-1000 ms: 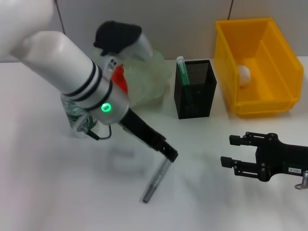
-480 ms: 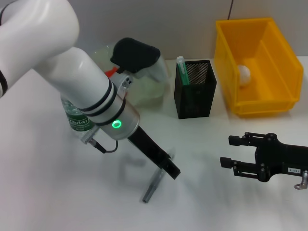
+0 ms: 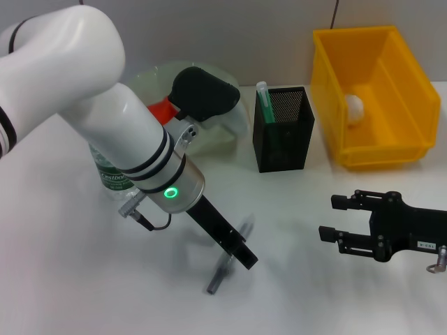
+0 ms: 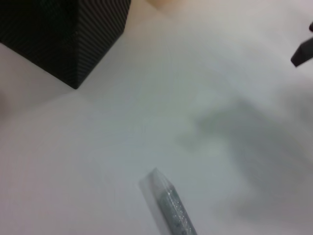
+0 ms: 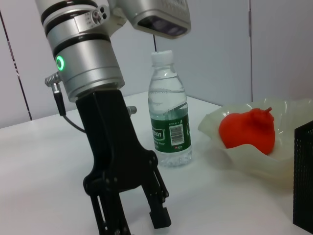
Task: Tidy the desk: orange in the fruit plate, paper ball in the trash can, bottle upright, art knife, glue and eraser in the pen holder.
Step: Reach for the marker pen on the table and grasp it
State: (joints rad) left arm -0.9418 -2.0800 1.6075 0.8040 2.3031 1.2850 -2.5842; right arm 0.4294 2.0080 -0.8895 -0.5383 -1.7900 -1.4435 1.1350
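At the left of the head view we see the bottle (image 3: 110, 176) standing upright on the white tabletop (image 3: 63, 279), mostly hidden behind our left arm; the right wrist view shows it capped, with a green label. Just behind it sits the pale fruit plate (image 3: 234, 125) near the back wall, holding a red-orange fruit (image 5: 247, 129).

Our left pincer (image 3: 241, 252) hangs low over the tabletop, right above the middle of the art knife (image 3: 222, 271), a slim grey stick lying at a slant on the bare surface. In the right wrist view the two black fingers (image 5: 159, 213) stand apart, released, with nothing between them. The left wrist view shows the knife's tip alone on open white surface, with the corner of the pen holder (image 4: 68, 36) well apart from it.

The black mesh pen holder stands upright near the back edge, between the plate and the bin, with a green-and-white stick (image 3: 264, 105) leaning inside it. Open tabletop lies all around the knife and in front of the holder.

Farther right, the yellow trash can (image 3: 391, 146) sits by the back edge with the paper ball (image 3: 354, 107) inside. Our right pincer (image 3: 335, 218) hovers above the tabletop at the right edge, fingers spread wide and empty, well apart from everything.
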